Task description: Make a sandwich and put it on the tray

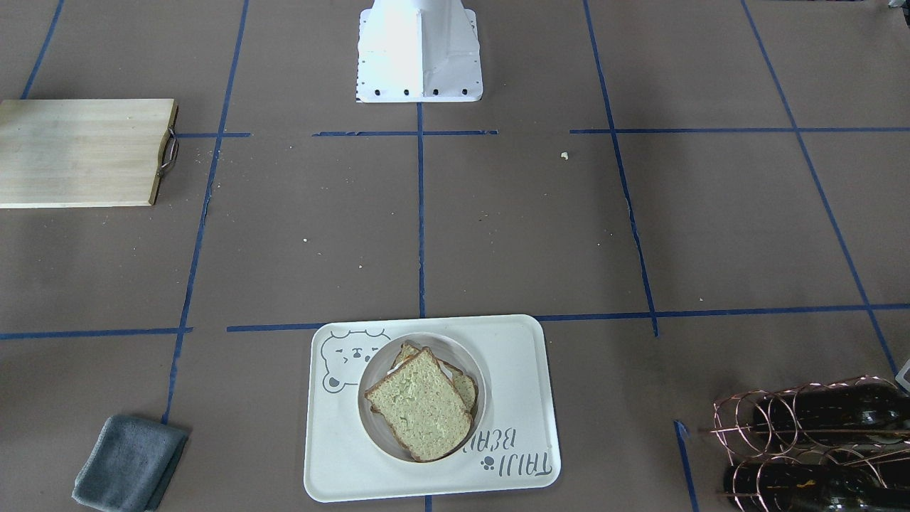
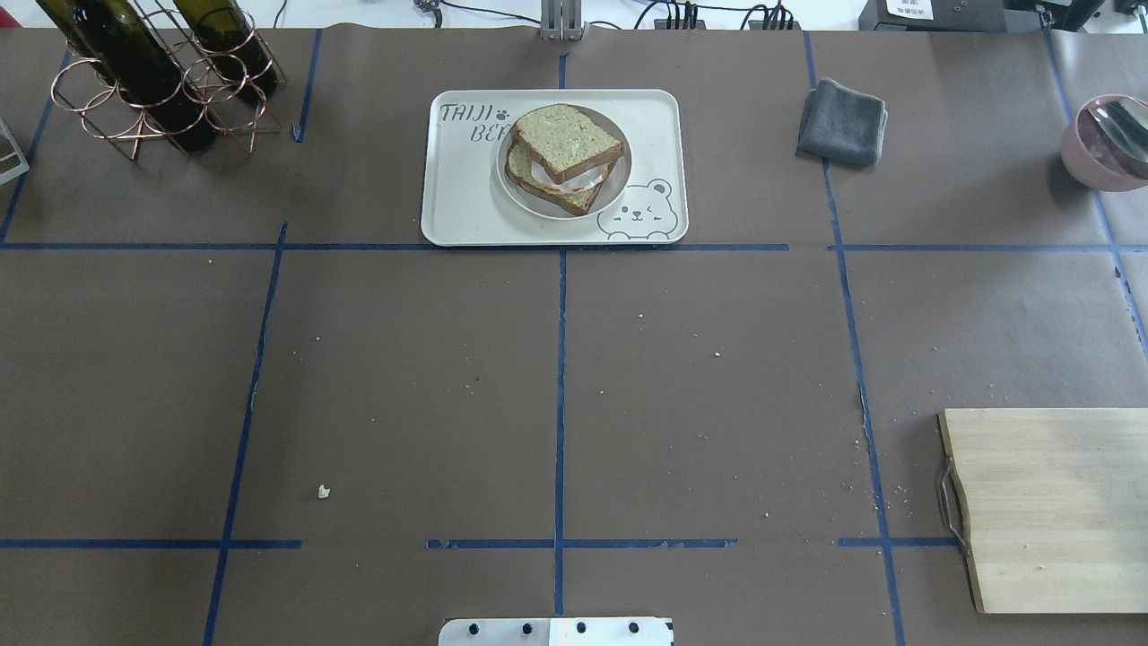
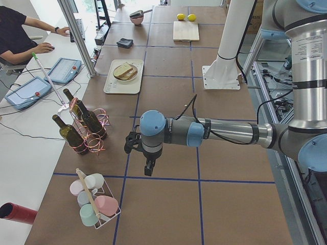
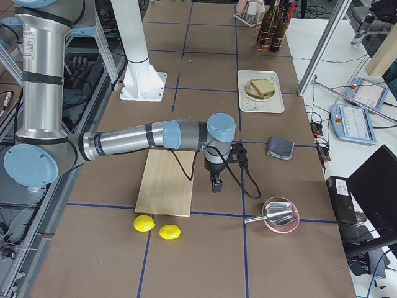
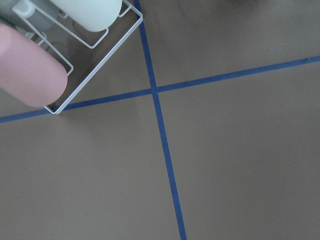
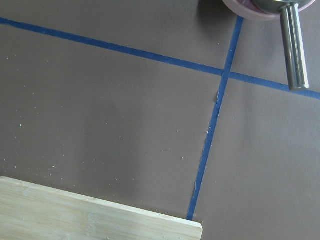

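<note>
Tray [image 1: 341, 455] holds the sandwich [image 1: 423, 412] (egg white [image 2: 578, 179] between slices), well apart from left gripper [image 3: 148, 171] and right gripper [image 4: 215, 186]. Both point down; whether their fingers are parted cannot be told.

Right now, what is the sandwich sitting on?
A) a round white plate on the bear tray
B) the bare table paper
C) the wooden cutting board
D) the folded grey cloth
A: in the overhead view the sandwich lies on the round white plate, and that plate stands inside the tray.
</note>
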Available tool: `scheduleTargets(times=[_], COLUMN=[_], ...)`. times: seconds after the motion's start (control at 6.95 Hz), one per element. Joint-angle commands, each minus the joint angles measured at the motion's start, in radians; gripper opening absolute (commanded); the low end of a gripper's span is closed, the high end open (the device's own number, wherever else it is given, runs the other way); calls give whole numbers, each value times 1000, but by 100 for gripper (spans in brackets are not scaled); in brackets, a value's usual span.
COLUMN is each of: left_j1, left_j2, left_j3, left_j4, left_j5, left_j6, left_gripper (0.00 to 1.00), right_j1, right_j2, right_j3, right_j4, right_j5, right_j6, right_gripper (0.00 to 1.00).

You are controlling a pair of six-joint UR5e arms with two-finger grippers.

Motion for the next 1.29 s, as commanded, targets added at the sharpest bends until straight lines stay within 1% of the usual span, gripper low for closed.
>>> scheduleTargets(times=[0.0,0.14,0.29,0.58,0.72,0.86,1.01,1.15], left_j1=[6,6,-3,-4,-2,-2,-2,0], left_j2=[-5,4,7,33,32,30,32,32], left_j3=[-61,-58,-70,-55,-54,-66,-60,-52], left_j4=[67,76,113,113,113,110,103,84], left_j5=[4,4,-3,-8,-8,-6,0,0], left_j6=[5,2,-7,-15,-59,-161,-121,-48], left_gripper=[100,100,100,100,100,100,100,100], right_j1=[-1,1,1,1,1,1,1,1], right_j2=[3,-3,-14,-5,-11,-40,-60,-83], right_j3=[-1,-1,10,5,14,4,-24,-57], right_j4=[0,0,0,0,1,1,6,97], right_j5=[8,19,32,24,20,11,2,3], right_j6=[5,0,0,15,56,49,38,29], right_gripper=[100,100,100,100,100,100,100,100])
